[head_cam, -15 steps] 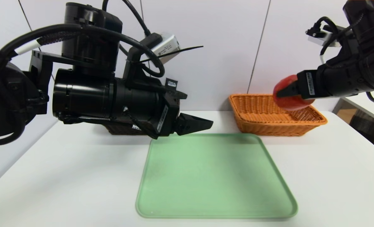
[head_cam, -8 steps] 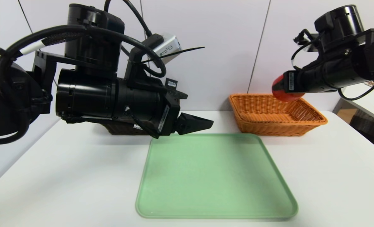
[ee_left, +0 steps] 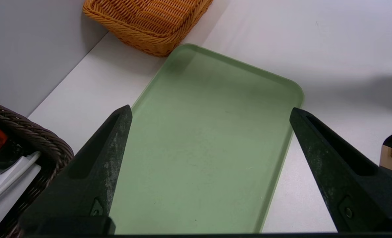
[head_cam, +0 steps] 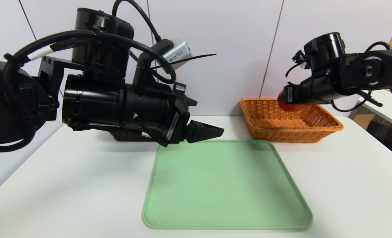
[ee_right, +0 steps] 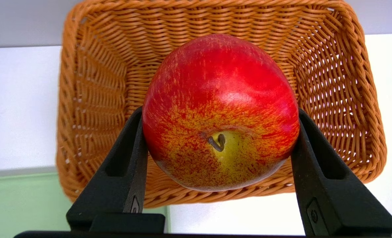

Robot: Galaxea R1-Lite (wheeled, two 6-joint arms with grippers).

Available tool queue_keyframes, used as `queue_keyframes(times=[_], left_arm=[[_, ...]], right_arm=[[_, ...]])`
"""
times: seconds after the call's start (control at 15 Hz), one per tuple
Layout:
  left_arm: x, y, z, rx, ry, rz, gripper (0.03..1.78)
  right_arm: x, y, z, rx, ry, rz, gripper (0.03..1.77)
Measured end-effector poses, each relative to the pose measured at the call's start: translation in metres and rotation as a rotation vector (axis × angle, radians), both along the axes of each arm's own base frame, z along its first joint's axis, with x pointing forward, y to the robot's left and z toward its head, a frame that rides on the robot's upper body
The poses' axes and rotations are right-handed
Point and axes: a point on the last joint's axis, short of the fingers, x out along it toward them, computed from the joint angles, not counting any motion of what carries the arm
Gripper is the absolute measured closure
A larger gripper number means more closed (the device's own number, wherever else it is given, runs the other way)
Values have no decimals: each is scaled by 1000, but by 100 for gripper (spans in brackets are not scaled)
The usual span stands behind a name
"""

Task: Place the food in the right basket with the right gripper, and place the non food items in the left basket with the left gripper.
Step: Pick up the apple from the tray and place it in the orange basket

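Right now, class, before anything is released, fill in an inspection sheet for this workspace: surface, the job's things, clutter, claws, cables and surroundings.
Surface: white table, with a flat pale green plastic tray lying on it, nothing on the tray.
Job's things: round red-and-yellow apple held above the orange woven wicker basket; dark brown woven basket holds packaged items, kind unclear.
Clutter: nothing seen.
Claws: right claw shut on the apple, over the orange basket; left claw open, hanging above the tray's far left corner.
Cables: black cables loop over the left arm.
Surroundings: white panelled wall behind the table.
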Motion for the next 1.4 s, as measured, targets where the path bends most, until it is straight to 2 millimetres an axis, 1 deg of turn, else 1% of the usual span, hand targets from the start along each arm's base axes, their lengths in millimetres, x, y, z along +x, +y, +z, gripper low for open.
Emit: queue_keyframes(times=[0.2,0.4,0.73,1.0,1.4], left_arm=[[0,0,-1,2,2,0,12],[0,0,-1,1,3,1,12],[0,1,-1,2,3,3,12],[0,1,-1,1,4,2,12],[-1,1,1,-2,0,3,12]], right_arm=[[9,-2,-7,-3,10,-10,61],[16,-2,-9,-3,8,-12,61],[21,-2,-10,-3,6,-10,61],[22,-2,-11,-4,9,-12,40],[21,-2,-9,-2,10,-10,23]])
